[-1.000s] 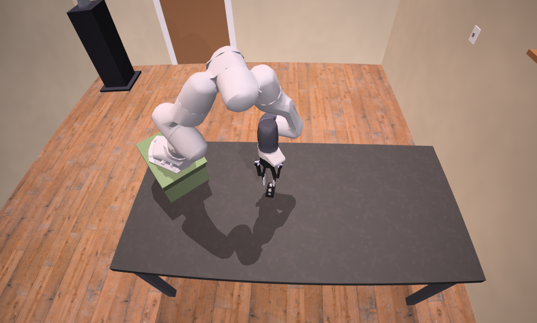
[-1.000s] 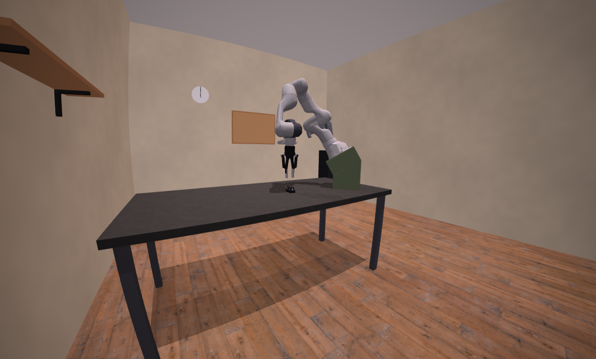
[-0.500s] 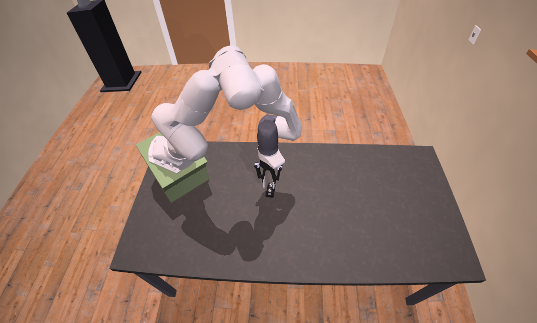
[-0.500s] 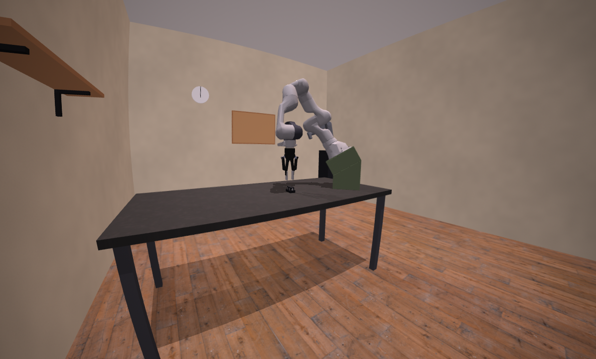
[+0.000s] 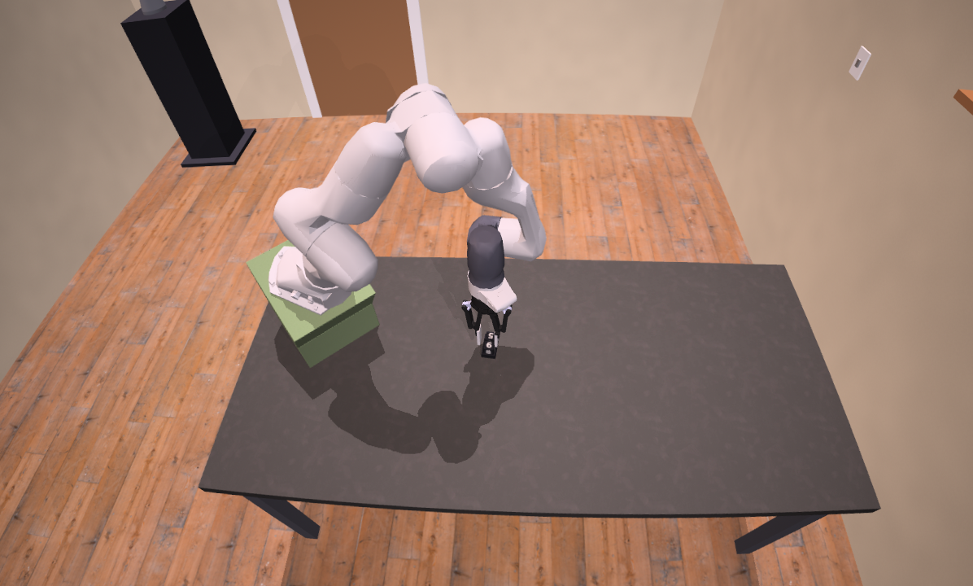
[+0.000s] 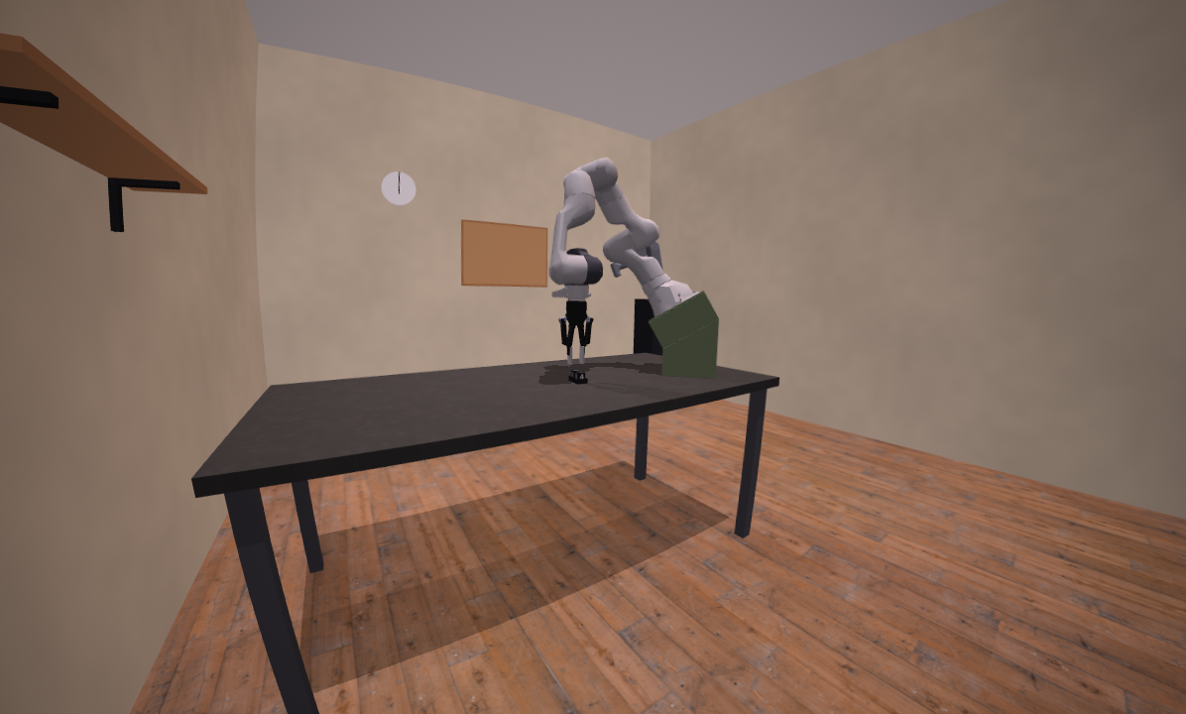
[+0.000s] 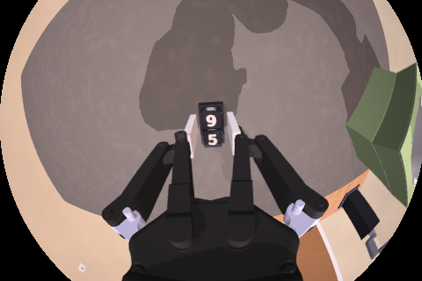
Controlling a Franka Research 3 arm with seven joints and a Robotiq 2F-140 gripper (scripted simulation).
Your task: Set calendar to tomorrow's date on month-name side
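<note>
Wrist view: my pincer (image 5: pixel 487 339) (image 6: pixel 575 363) (image 7: pixel 212 122) is part-open, gripping nothing, above the small black calendar tray (image 5: pixel 488 355) (image 6: pixel 578 380) (image 7: pixel 211 104), at the counter's (image 5: pixel 621 378) (image 6: pixel 419 416) (image 7: pixel 110 53) eleven o'clock from overhead; date-setting and release remain, I judge.

Month's name, indiscernible.

Exterior view: wall clock (image 6: pixel 398 187) at ten o'clock; orange-brown board (image 6: pixel 504 254) on same wall, at four o'clock from it.

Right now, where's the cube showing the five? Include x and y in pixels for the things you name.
In the wrist view, the cube with the 5 (image 5: pixel 490 335) (image 7: pixel 213 139) sits just below the 9 cube (image 5: pixel 488 345) (image 7: pixel 211 120), between the gripper's fingers.
</note>
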